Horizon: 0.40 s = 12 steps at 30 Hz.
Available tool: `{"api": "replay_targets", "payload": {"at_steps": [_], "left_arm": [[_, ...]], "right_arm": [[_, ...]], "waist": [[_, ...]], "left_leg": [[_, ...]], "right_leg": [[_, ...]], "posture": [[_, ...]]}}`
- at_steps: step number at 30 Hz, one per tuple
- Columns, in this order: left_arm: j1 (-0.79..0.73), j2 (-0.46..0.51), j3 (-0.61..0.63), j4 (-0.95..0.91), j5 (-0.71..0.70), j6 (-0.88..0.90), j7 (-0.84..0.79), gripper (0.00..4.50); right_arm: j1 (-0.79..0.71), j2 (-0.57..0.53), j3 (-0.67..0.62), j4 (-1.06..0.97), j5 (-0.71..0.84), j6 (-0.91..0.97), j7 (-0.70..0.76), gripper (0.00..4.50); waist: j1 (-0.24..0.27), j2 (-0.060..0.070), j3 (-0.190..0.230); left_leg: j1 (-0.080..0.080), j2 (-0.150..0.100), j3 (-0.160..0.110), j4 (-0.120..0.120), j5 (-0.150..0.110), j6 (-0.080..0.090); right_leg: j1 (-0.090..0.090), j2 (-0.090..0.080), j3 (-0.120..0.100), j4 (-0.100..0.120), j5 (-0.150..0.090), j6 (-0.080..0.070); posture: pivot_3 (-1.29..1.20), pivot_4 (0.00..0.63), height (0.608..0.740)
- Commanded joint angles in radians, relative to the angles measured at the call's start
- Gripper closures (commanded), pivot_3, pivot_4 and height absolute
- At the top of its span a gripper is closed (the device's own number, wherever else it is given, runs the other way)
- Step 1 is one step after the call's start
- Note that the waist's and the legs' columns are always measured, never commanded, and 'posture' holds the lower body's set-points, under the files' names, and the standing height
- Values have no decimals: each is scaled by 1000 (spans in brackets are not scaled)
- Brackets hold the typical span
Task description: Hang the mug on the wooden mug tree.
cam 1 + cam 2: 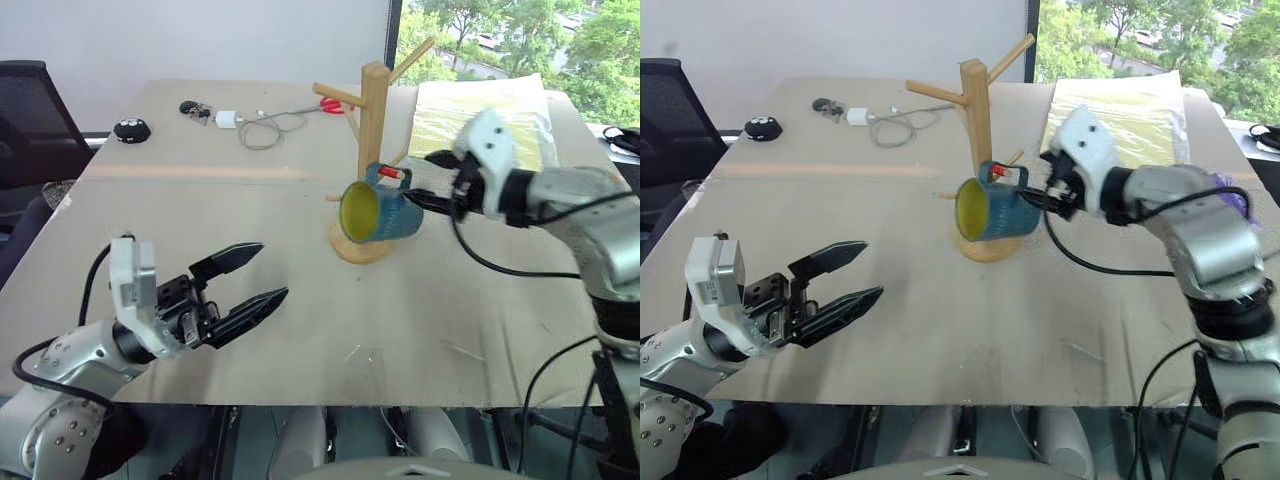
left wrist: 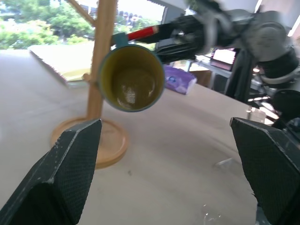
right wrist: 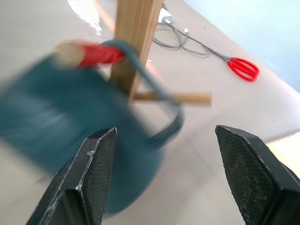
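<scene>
Broad beige tabletop, bare across the near half. Dark teal ceramic mug with yellow inside hanging by its handle on the red-tipped peg of the tall light-wood mug tree. Right gripper spread just to the right of it, holding nothing. Left gripper spread, well apart, near the front edge.

Around my one wooden mug tree I count one mug on its peg, one red scissors behind, one cable, and one black mouse.
</scene>
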Motion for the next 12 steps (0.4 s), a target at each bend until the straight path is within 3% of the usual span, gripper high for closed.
{"api": "replay_targets", "payload": {"at_steps": [1, 7, 12], "left_arm": [[42, 15, 18, 64, 119, -39, 3, 0], [99, 55, 62, 247, 229, -93, -96, 0], [68, 65, 37, 332, 276, -116, -143, 0]], "right_arm": [[132, -69, -198, -115, 91, -3, 50, 1143], [651, -107, -459, -194, 75, -150, 151, 1143], [847, -53, -488, -158, 24, -302, 139, 1143]], "waist": [[-2, 0, 0], [10, -1, 0], [7, -1, 0]], "left_leg": [[0, 0, 0, 0, 0, 0], [1, 1, 0, -1, 0, 0], [3, 1, 2, 1, 0, 1]], "right_leg": [[0, 0, 0, 0, 0, 0], [0, 1, 0, -1, -2, -2], [1, 0, 1, -1, -4, 2]], "posture": [[0, 150, 740], [0, 150, 740], [0, 150, 740]]}}
